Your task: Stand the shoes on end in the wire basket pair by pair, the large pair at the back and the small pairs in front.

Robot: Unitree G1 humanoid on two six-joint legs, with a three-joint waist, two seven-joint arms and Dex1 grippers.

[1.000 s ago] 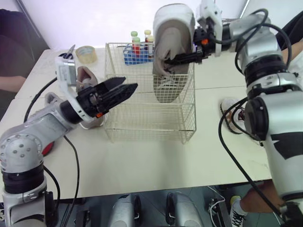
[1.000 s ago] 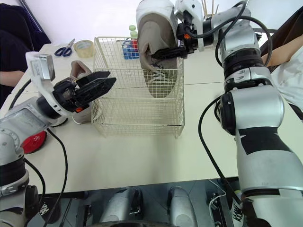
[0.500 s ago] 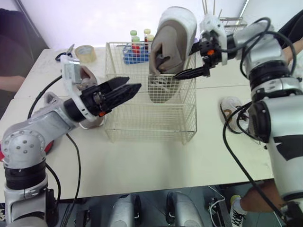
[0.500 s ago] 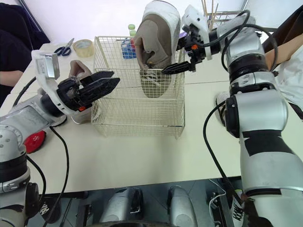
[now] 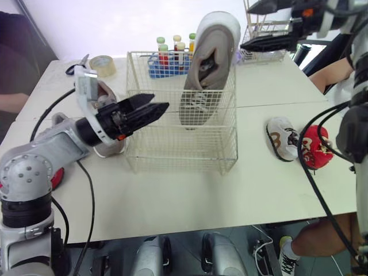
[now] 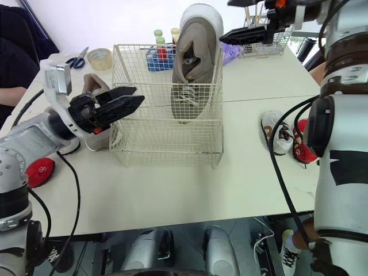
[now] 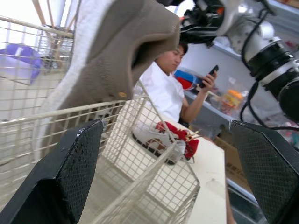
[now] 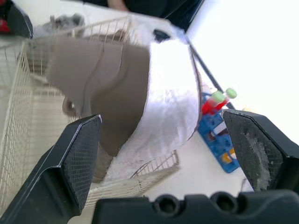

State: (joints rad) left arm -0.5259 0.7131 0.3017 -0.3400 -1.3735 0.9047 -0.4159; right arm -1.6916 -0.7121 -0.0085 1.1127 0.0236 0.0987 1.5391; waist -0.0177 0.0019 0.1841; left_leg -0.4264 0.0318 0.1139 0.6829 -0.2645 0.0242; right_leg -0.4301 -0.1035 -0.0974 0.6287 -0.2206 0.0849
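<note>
on the table (image 5: 184, 201), one big tan shoe (image 5: 210, 63) is already stood toe-down at the back right of the wire basket (image 5: 172, 155), leaning a bit. its mate (image 6: 92, 85) is left just outside, on the basket's left. the white shoe (image 5: 282, 138) and red shoe (image 5: 315, 147) are off right. the left gripper (image 5: 160, 101) is spread wide by the mate, and the right gripper (image 5: 245, 27) is wide too, raised clear. the mate should be lowered in beside the first gently, so it isn't toppled.

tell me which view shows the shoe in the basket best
Left eye view: the whole taupe shoe stands toe-down in the wire basket. Right eye view matches; the wrist views catch its heel end close up.
</note>
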